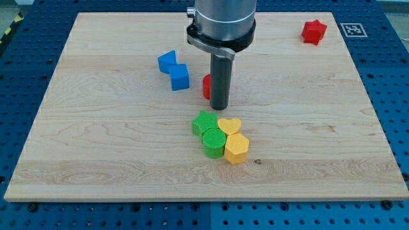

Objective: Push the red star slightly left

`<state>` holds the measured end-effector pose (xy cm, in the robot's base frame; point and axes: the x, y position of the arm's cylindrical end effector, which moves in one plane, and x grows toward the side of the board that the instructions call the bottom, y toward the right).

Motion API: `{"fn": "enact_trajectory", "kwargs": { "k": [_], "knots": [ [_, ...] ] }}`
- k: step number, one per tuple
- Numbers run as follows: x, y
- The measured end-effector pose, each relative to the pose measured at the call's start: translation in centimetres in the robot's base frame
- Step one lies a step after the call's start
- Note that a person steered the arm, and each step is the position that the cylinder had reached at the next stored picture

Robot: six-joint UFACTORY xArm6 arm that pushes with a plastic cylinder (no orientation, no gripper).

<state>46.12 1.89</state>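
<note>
Start at my tip (219, 107): planted on the wooden board (96, 160) near its middle, carrying nothing, with no jaws to spread or press together, just a bare rod end. Touching or nearly touching a red block (206, 86) on the view's left of the rod. Cannot tell which from this angle.

Just below in the view: a tight cluster of a green block (204, 122), a second green block (213, 142), a yellow heart (229, 125) and a yellow hexagon (236, 148), all touching. To the view's upper left: two blue blocks (172, 69), touching each other.

Locate the red star (314, 31) far off at the view's top right, close to the board's corner, well apart from my tip and from every other block.

Hazards, as judged:
- Mistaking the near red block for the target. Cause: same colour, right beside the rod.
- Dragging that red block along on departure. Cause: possible contact with the rod.
- Pushing the star off-line or spinning it. Cause: contact anywhere but its right-hand side, square on.
- Overshooting "slightly". Cause: a long stroke.

Hidden or unclear:
- Most of the near red block, behind the rod; shape not readable.
- Arm above the collar, cut off at the view's top.
</note>
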Motion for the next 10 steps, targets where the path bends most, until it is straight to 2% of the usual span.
{"fn": "enact_trajectory", "kwargs": {
  "k": [6,7,8,10],
  "knots": [
    [0.3,-0.2],
    [0.9,3.4],
    [-0.4,10.8],
    [-12.3,22.0]
  ]
}}
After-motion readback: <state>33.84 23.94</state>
